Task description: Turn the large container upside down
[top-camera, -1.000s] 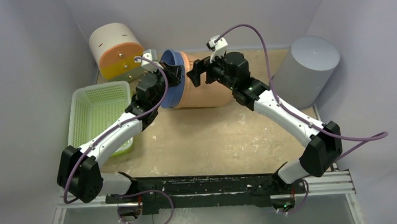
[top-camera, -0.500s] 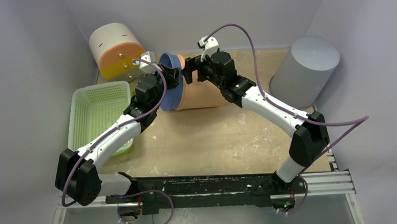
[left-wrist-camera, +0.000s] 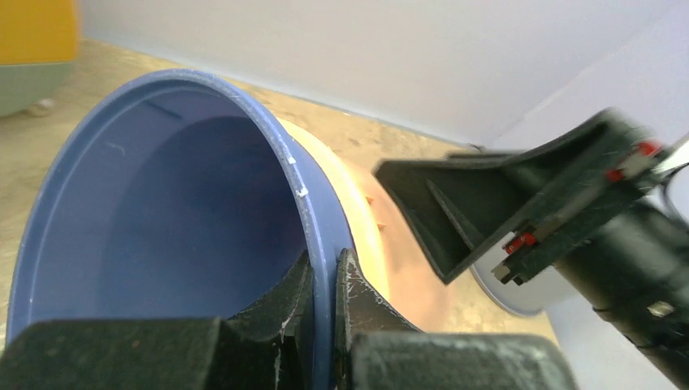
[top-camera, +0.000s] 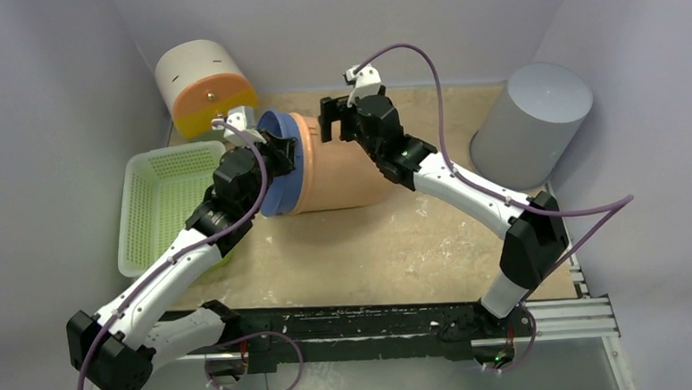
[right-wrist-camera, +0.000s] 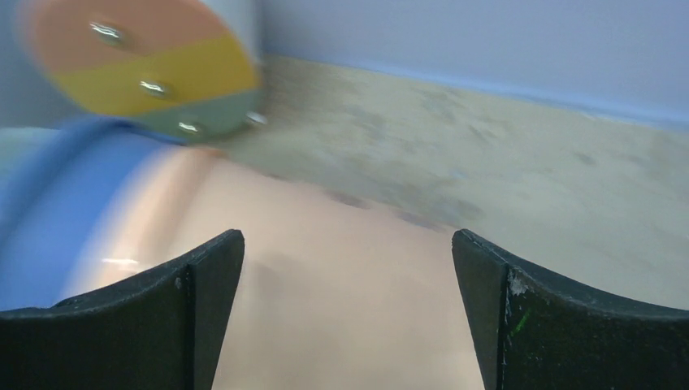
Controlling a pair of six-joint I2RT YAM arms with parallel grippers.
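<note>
One large container [top-camera: 341, 173], now farther left

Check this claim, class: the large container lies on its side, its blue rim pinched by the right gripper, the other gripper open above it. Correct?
No: the left gripper pinches the blue rim, as the left wrist view shows. The container lies on its side, the right gripper open above it.

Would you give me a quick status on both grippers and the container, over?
Left gripper shut on container rim. Right gripper open over its side. Container lying sideways, mouth toward basket, close by.
</note>
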